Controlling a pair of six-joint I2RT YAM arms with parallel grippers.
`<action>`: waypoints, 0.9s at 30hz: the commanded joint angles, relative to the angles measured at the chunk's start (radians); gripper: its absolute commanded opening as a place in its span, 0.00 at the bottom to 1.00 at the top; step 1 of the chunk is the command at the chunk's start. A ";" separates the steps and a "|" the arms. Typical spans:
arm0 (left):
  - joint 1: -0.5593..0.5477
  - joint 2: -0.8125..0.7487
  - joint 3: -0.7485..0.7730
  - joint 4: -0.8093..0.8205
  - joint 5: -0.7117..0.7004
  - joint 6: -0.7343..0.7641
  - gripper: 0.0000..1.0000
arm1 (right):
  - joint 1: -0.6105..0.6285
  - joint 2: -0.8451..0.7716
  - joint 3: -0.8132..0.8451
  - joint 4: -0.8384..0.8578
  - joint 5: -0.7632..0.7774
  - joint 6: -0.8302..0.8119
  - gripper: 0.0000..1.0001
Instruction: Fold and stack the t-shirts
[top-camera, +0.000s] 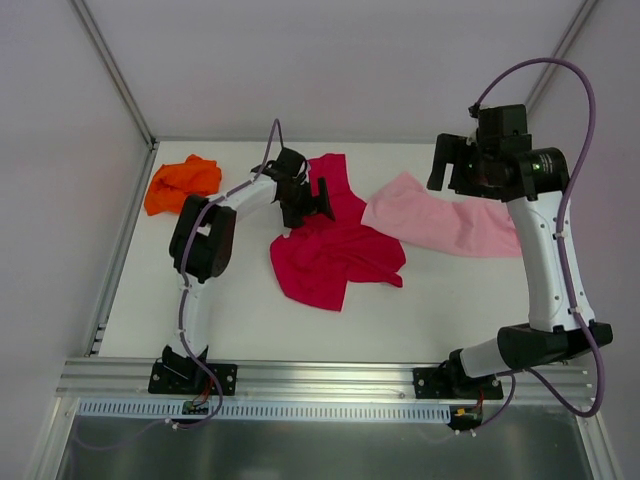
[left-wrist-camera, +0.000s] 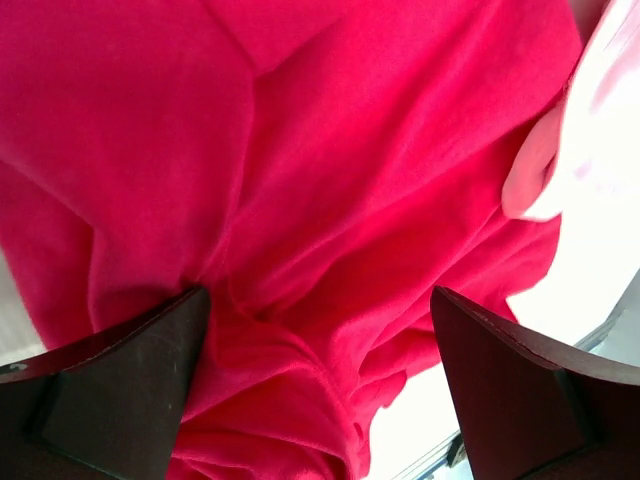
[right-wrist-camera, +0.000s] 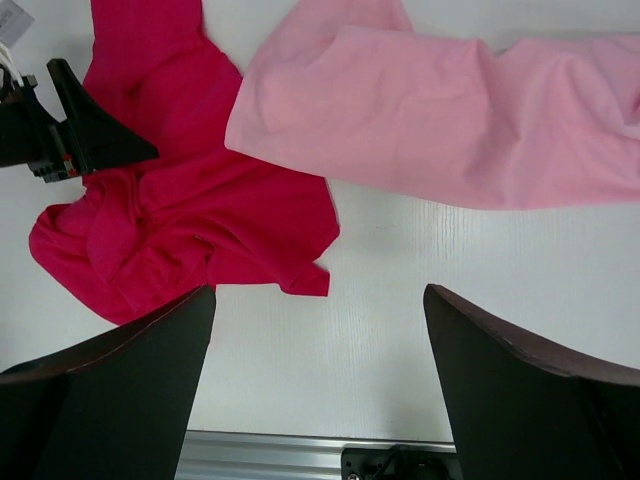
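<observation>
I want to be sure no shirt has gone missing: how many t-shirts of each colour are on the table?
Orange t-shirt: 1
Crimson red t-shirt: 1
Pale pink t-shirt: 1
Total: 3

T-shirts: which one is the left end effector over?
The crimson red t-shirt, in the middle, under the left end effector. The orange t-shirt sits far left, the pink t-shirt right.

White table (top-camera: 250, 320) boxed by pale grey walls (top-camera: 300, 60).
</observation>
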 joint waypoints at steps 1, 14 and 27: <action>-0.003 -0.116 -0.119 -0.058 -0.026 -0.038 0.95 | 0.004 -0.027 0.031 -0.028 0.026 -0.008 0.91; -0.049 -0.539 -0.518 -0.182 -0.054 0.008 0.96 | 0.004 0.039 -0.020 0.055 -0.023 0.009 0.91; -0.066 -0.372 -0.149 -0.238 -0.252 0.061 0.98 | 0.009 0.064 -0.116 0.093 -0.144 0.040 0.91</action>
